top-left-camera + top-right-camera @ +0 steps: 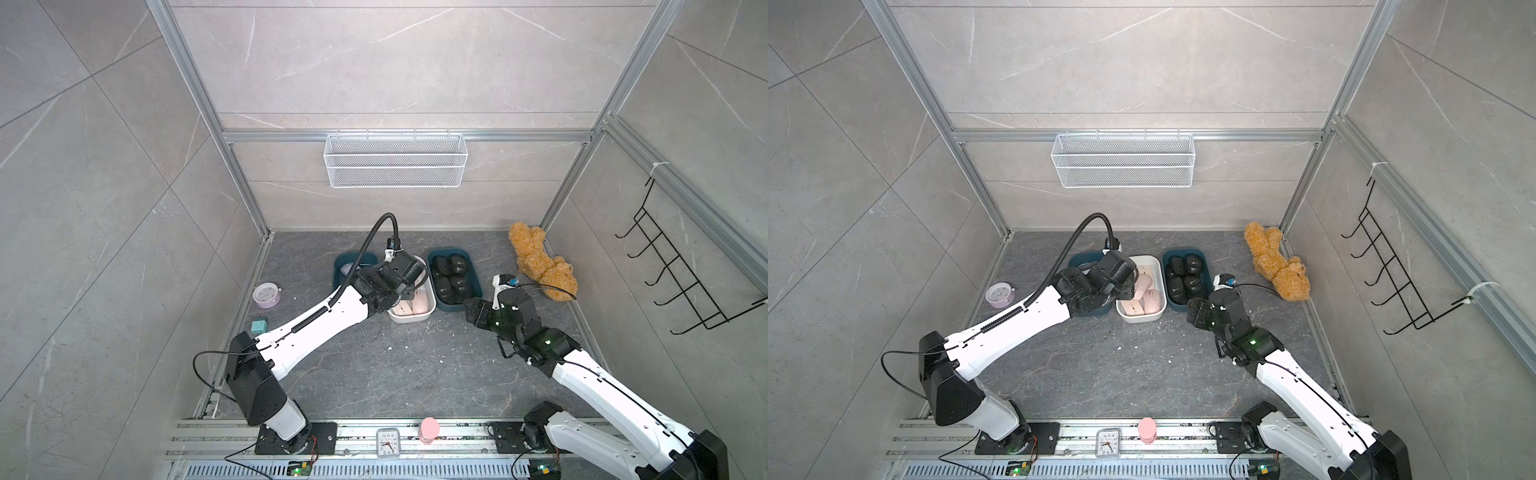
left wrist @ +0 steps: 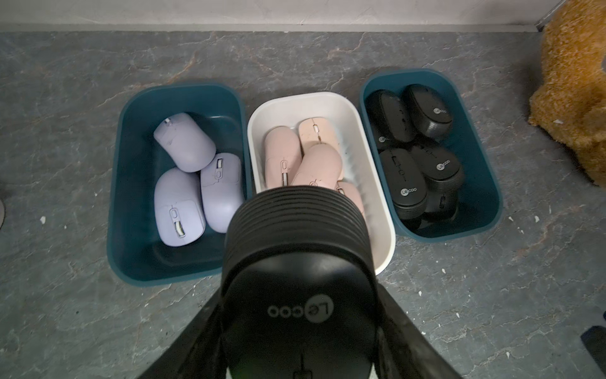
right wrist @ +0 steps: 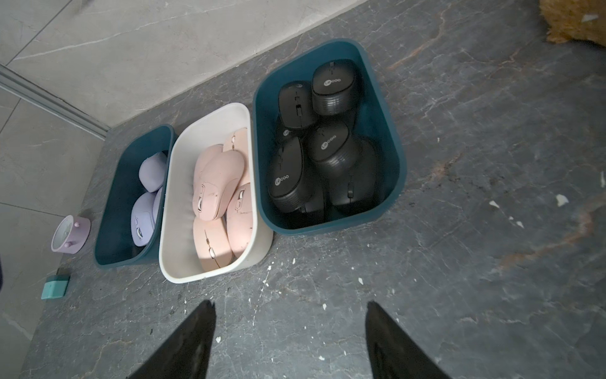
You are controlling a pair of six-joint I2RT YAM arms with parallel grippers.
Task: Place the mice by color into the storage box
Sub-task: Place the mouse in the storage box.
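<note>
My left gripper (image 2: pixel 300 297) is shut on a black mouse (image 2: pixel 300 259), held above the near end of the white box (image 2: pixel 387 236) that holds several pink mice (image 2: pixel 316 164). In both top views the left wrist (image 1: pixel 395 278) (image 1: pixel 1100 278) hangs over that box. To its left, a teal box (image 2: pixel 131 262) holds three lavender mice (image 2: pixel 183 144). To its right, another teal box (image 2: pixel 492 197) holds several black mice (image 2: pixel 403 177). My right gripper (image 3: pixel 290 305) is open and empty over bare floor, just in front of the black-mice box (image 3: pixel 328 223).
A lavender alarm clock (image 1: pixel 266 295) and a small teal block (image 1: pixel 258 326) sit at the left. A tan plush bear (image 1: pixel 540 262) lies at the back right. A wire basket (image 1: pixel 395 160) hangs on the back wall and a black hook rack (image 1: pixel 681 274) on the right wall.
</note>
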